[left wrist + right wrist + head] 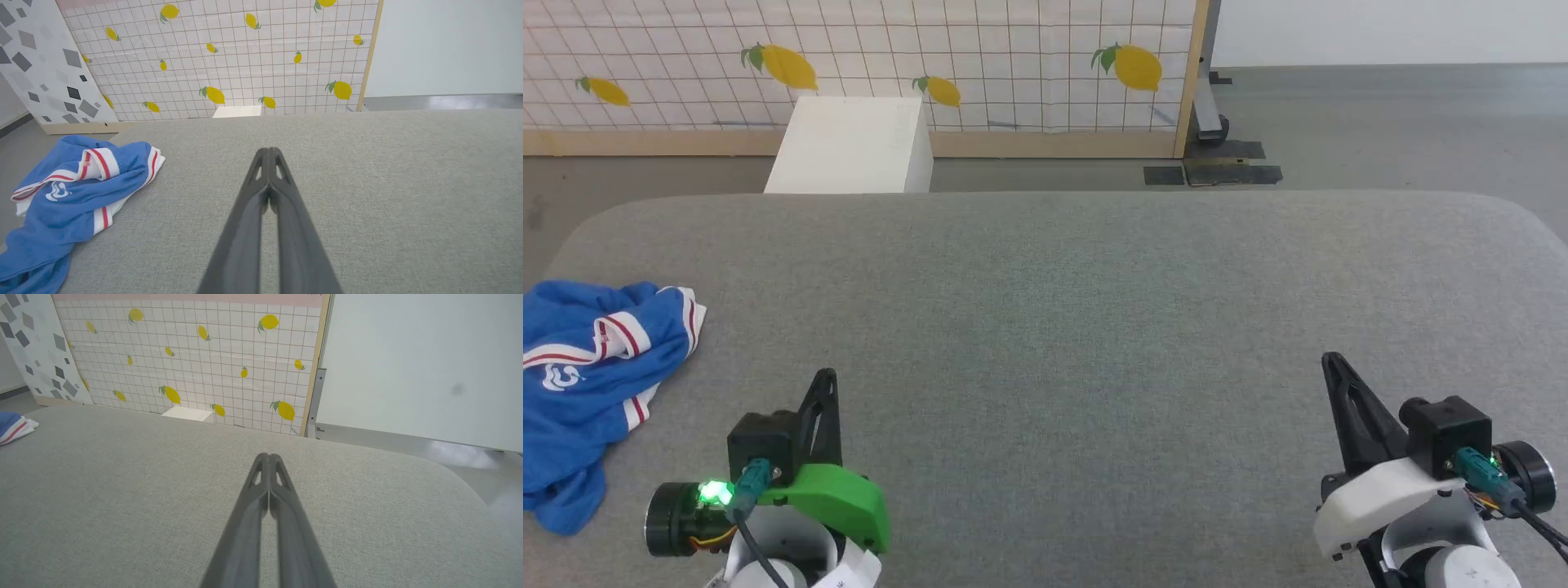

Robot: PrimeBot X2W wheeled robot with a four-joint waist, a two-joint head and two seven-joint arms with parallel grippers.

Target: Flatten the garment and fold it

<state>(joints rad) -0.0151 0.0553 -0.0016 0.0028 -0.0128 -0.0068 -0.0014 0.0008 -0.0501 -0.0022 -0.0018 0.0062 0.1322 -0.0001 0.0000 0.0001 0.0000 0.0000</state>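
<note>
The left gripper, its two dark fingers pressed tight together with nothing between them, points across the near-left part of a grey cloth-covered table. The right gripper, likewise clenched on nothing, sits at the near right, well apart from it. The garment lies crumpled at the table's left edge, near the left gripper but not touching it. It is royal blue, with red-striped white trim bunched on top. A white mark on the blue cloth is too creased to read. Beyond the table's far edge, a white box stands before a white tiled panel printed with yellow lemons. A grey-flecked panel leans beside that.
</note>
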